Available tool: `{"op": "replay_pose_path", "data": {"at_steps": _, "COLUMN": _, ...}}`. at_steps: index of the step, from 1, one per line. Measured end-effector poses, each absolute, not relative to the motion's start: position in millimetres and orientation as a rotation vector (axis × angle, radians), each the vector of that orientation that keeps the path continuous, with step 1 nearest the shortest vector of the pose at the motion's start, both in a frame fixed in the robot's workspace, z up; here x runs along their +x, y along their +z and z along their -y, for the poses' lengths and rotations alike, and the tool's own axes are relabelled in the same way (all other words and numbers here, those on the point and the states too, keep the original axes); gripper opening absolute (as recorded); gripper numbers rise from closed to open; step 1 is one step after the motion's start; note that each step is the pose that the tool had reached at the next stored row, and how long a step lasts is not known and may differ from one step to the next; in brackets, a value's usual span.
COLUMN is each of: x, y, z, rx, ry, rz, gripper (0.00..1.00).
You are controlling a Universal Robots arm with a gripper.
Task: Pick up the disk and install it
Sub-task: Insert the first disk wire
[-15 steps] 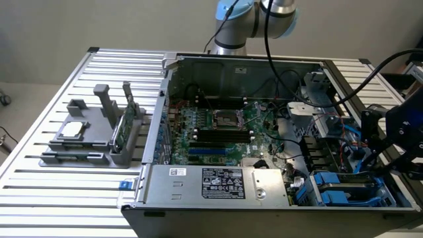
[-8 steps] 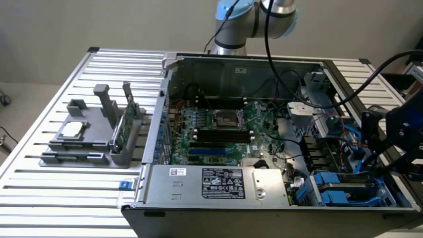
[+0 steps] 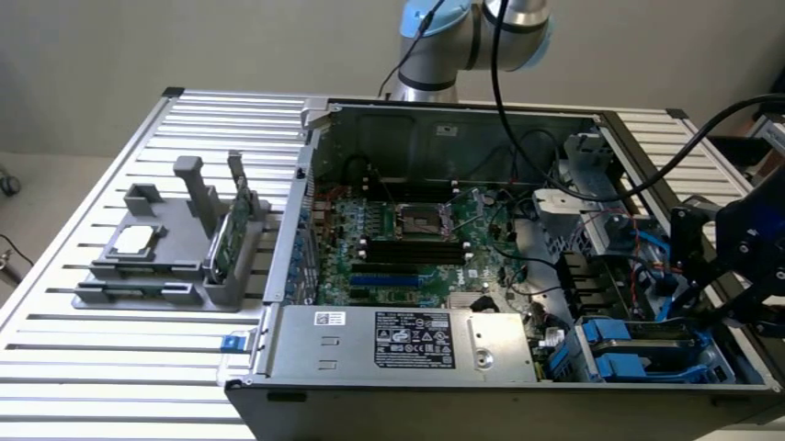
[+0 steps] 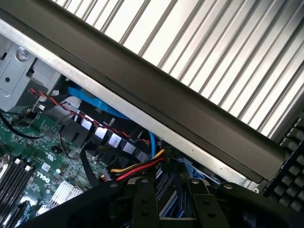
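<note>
At the corner of the case on the exterior view's right, the disk stands on edge in the drive bay. Its long axis seems to run along the case's front wall. The claw hangs just over its right end, the arm reaching steeply down past the side wall. Whether the part-open claw grips the disk, I cannot tell.

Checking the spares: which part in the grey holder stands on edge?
The green circuit card, upright on its long edge; the square silver chip lies flat.
</note>
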State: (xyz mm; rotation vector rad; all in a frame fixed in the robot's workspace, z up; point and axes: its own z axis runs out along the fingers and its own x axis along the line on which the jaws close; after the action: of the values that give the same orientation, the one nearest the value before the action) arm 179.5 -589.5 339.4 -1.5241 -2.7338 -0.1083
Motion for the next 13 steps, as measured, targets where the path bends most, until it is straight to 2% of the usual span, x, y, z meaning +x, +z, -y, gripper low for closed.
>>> {"op": "replay_pose_path", "data": {"at_steps": 3, "x": 179.5, "y": 339.3, "z": 589.5, "rx": -1.529, "ry": -0.109, "rz": 2.731, "gripper": 0.28}}
{"op": "replay_pose_path", "data": {"at_steps": 4, "x": 179.5, "y": 339.3, "z": 589.5, "rx": -1.530, "ry": -0.109, "rz": 2.730, "gripper": 0.21}}
{"op": "replay_pose_path", "data": {"at_steps": 10, "x": 179.5, "y": 339.2, "z": 589.5, "rx": -1.534, "ry": -0.109, "rz": 2.728, "gripper": 0.21}}
{"op": "replay_pose_path", "data": {"at_steps": 13, "x": 179.4, "y": 339.3, "z": 589.5, "rx": -1.535, "ry": -0.109, "rz": 2.728, "gripper": 0.16}}
